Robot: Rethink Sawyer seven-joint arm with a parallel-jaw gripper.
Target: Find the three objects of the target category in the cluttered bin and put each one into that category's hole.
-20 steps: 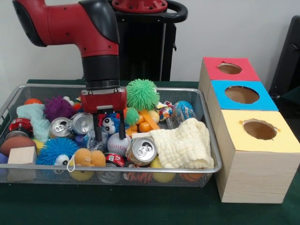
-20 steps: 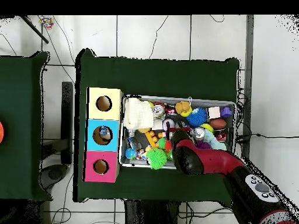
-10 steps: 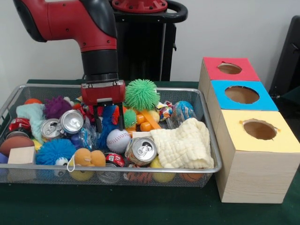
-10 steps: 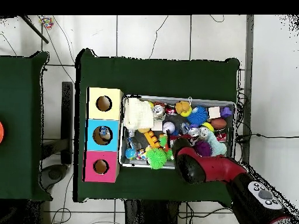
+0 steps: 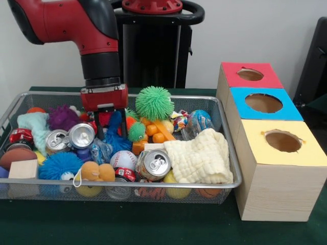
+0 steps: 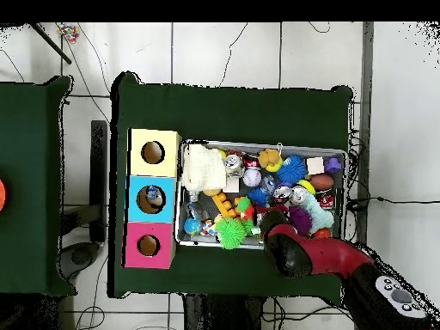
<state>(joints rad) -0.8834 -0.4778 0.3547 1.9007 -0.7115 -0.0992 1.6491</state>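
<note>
Red and black arm (image 5: 97, 46): front view, comes down from the upper left over the left half of the bin
Wire mesh bin (image 5: 225, 153): on the green table, crowded with toys, cans and cloth
Gripper (image 5: 111, 130): its two dark fingers (image 5: 99, 131) are open around the blue plush toy (image 5: 115, 133), one on each side
Blue plush toy: the task's thing, lying between the fingers in the clutter, left of the bin's middle
Beside the toy: two silver cans (image 5: 82, 135) to its left, a small green spiky toy (image 5: 136, 131) just to its right
Green spiky ball (image 5: 154, 102): at the bin's far rim, right of the gripper
Near rim: a baseball (image 5: 123, 160), a tilted can (image 5: 155, 163), a cream cloth (image 5: 202, 155), a blue fuzzy ball (image 5: 60, 164), a wooden block (image 5: 24, 169)
Boxes: red box (image 5: 230, 71), blue box (image 5: 240, 97) and yellow box (image 5: 255, 148) in a row just right of the bin, each with one round hole on top
Overhead view, arm: reaches in from the lower right and hides the gripper
Overhead view, boxes: the row touches the bin's left side, and something small shows inside the blue box's hole (image 6: 153, 196)
Overhead view, table (image 6: 232, 112): dark green, bearing the bin and the boxes
</note>
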